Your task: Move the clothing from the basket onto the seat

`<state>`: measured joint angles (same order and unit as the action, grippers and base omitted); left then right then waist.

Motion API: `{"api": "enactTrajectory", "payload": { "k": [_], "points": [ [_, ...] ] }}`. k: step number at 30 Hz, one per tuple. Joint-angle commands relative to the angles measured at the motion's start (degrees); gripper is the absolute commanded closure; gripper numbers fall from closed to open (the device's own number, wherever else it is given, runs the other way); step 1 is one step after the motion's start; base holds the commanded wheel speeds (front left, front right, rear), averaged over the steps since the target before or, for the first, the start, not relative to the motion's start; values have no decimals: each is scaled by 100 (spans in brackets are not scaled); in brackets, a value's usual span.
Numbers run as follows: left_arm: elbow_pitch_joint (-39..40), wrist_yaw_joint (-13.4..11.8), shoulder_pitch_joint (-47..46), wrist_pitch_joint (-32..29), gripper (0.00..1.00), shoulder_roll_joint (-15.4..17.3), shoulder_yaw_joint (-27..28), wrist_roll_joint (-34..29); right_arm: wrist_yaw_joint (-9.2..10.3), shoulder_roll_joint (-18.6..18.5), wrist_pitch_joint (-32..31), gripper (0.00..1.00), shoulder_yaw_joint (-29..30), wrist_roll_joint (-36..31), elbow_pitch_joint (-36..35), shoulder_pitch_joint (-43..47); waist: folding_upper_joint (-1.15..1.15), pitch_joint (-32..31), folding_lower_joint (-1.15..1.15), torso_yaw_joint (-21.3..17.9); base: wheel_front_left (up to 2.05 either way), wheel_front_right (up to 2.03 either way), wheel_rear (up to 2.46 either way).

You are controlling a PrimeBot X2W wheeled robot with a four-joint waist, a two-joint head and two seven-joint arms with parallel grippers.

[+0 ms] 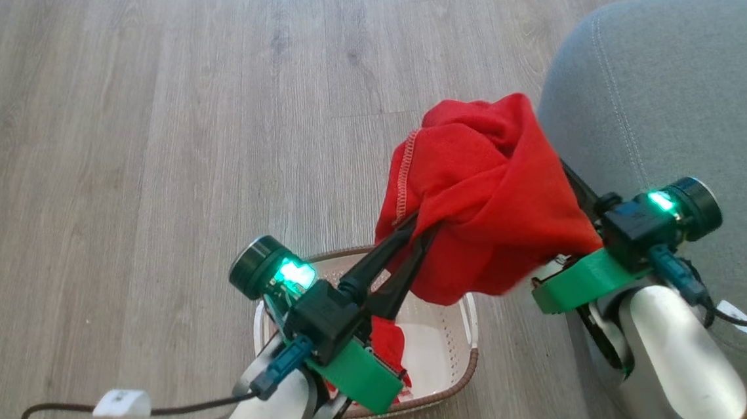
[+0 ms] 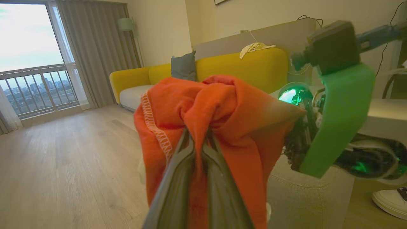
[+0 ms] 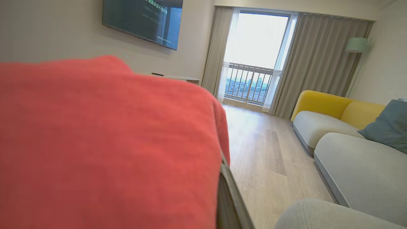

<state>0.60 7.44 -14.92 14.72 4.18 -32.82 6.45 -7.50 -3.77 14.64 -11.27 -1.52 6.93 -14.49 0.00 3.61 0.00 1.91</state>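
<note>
Hanging between basket (image 1: 470, 354) and seat (image 1: 681, 102), the red cloth (image 1: 485, 202) looks soft, light and floppy, so we pinch a fold. The left wrist view shows our left pincer (image 2: 197, 141) squeezing it tight. Cloth hides our right pincer (image 1: 581, 187); we cannot tell its grip. The head view shows another cloth (image 1: 389, 346) in the basket.

The left forearm (image 1: 266, 417) and right forearm (image 1: 676, 352) are pale silver-white shells. Each wrist carries a bright green bracket (image 1: 359, 375), a black camera block (image 1: 322, 318) and a black cylinder (image 1: 259, 263) lit green. A teal plug (image 1: 282, 367) feeds a dark cable (image 1: 65, 412) bearing a white tag (image 1: 121, 403). The left tool (image 1: 418, 231) has 2 long, dark, tapering fingers (image 2: 173, 187).
</note>
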Motion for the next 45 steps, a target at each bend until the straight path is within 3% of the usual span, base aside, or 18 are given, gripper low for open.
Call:
{"api": "enactTrajectory", "payload": {
  "k": [1,15,17,18,45],
  "points": [
    [129,4,-82,28,100,64,190,-57,1,88,36,100,-65,59,-239,-74,0,-6,0,-2,0,0,0],
    [-370,4,10,28,100,224,-356,-48,1,89,36,100,14,451,-212,4,0,9,0,-19,0,0,0],
    [-382,4,35,28,50,208,-341,-45,1,89,36,100,20,459,-199,10,0,16,0,-9,0,0,0],
    [-374,4,52,28,0,193,-308,-51,1,89,36,100,25,462,-194,13,0,18,0,-5,0,0,0],
    [-662,4,706,28,0,481,-308,92,1,89,36,100,1174,609,-132,605,0,-115,0,-223,0,0,0]
  ]
}}
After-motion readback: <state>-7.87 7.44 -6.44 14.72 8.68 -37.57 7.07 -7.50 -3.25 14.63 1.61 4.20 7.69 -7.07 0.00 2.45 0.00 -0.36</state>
